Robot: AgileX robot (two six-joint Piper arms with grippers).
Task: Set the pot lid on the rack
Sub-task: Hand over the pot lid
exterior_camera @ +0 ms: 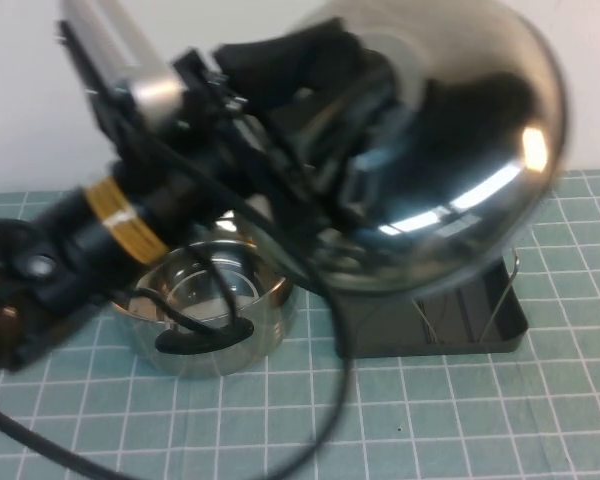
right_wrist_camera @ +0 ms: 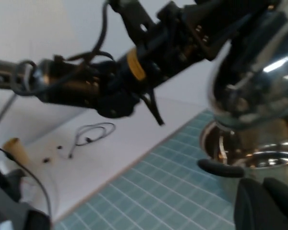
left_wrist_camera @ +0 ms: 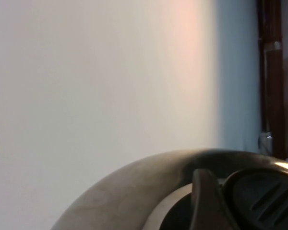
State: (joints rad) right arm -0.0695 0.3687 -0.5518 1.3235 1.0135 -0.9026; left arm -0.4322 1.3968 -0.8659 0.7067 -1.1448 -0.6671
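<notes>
My left gripper (exterior_camera: 365, 140) is shut on the black knob (left_wrist_camera: 264, 201) of the shiny domed pot lid (exterior_camera: 460, 170) and holds it high in the air, tilted on edge. The lid hangs above the dark grey rack (exterior_camera: 470, 325) with wire loops and hides most of it. In the left wrist view one finger (left_wrist_camera: 205, 201) presses against the knob, with the lid's rim (left_wrist_camera: 134, 182) behind it. The lid also shows in the right wrist view (right_wrist_camera: 259, 72). My right gripper (right_wrist_camera: 266, 187) is out of the high view; it is held high above the table, fingers together and empty.
The open steel pot (exterior_camera: 210, 310) with black handles stands on the green grid mat (exterior_camera: 430, 420), left of the rack; it also shows in the right wrist view (right_wrist_camera: 259, 158). The left arm's cable (exterior_camera: 320, 430) trails over the mat.
</notes>
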